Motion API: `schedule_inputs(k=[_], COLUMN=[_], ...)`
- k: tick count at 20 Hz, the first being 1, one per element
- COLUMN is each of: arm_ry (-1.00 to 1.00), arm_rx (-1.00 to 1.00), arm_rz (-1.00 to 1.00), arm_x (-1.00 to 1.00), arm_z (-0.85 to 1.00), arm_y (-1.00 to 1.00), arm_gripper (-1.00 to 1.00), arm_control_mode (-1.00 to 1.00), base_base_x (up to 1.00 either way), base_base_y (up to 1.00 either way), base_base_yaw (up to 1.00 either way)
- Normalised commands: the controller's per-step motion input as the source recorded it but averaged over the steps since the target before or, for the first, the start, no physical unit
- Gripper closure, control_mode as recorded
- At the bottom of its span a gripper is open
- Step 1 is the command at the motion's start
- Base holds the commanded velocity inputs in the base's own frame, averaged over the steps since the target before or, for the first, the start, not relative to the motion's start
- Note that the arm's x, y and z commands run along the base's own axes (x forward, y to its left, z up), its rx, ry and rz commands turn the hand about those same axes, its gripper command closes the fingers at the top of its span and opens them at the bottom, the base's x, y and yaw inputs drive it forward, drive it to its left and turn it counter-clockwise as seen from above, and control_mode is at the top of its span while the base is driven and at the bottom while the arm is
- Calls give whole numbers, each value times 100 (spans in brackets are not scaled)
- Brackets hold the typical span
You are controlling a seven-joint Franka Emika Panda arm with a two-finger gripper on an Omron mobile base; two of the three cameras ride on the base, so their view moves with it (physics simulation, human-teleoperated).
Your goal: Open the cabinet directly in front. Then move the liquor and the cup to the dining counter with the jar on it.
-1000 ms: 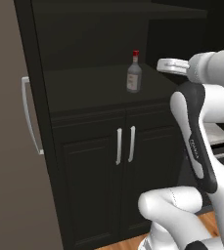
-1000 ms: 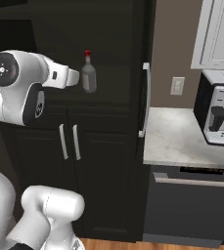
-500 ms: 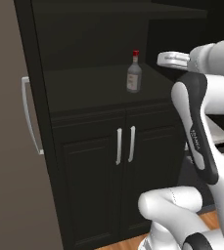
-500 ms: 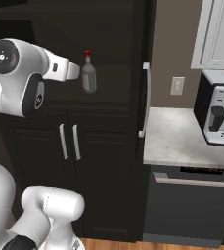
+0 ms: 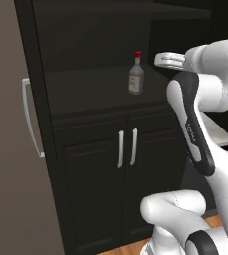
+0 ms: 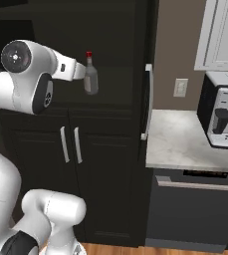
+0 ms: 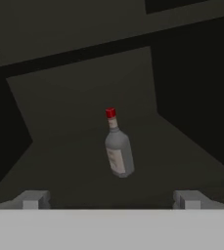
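Your pincer (image 7: 111, 200) is spread wide and holds nothing: in the hand view its two small grey fingertips (image 7: 31, 200) rise well apart at the bottom, one at each side. Between them and farther in stands the small clear greyish liquor bottle with a pale label and a red cap (image 7: 117, 145), upright on the dark shelf, clear of both tips and near the middle of the shelf floor.

From the left base view you see the same bottle (image 5: 136, 74) on the shelf inside the tall near-black wooden cabinet (image 5: 85, 60), whose upper compartment stands open. The white hand of your arm is just to the right of the bottle, at about its height, and does not touch it. One opened door with a long pale vertical bar handle (image 5: 30, 119) hangs at the left edge of the cabinet. Below the shelf are two shorter shut doors with shorter paired pale handles (image 5: 127, 148).

From the right base view the bottle (image 6: 90, 75) sits just ahead of the arm's wrist. To the right, a pale veined marble bench (image 6: 185, 144) carries a silver and black coffee machine (image 6: 224, 114).
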Motion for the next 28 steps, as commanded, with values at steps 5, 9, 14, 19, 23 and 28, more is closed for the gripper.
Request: schedule_inputs(k=[5, 9, 14, 19, 23, 28], arm_ry=[0, 0, 0, 0, 0, 5], arm_rx=[-2, -4, -4, -1, 0, 0], arm_rz=[0, 0, 0, 0, 0, 0], arm_x=[42, 53, 50, 43, 40, 32], arm_z=[-15, -13, -13, -16, -8, -1], arm_y=[0, 0, 4, 8, 7, 5], arm_gripper=[-100, -100, -100, -100, -100, -100], arm_control_mode=[-100, -100, -100, -100, -100, -100], base_base_x=[0, 0, 0, 0, 0, 0], base_base_y=[0, 0, 0, 0, 0, 0], base_base_yaw=[0, 0, 0, 0, 0, 0])
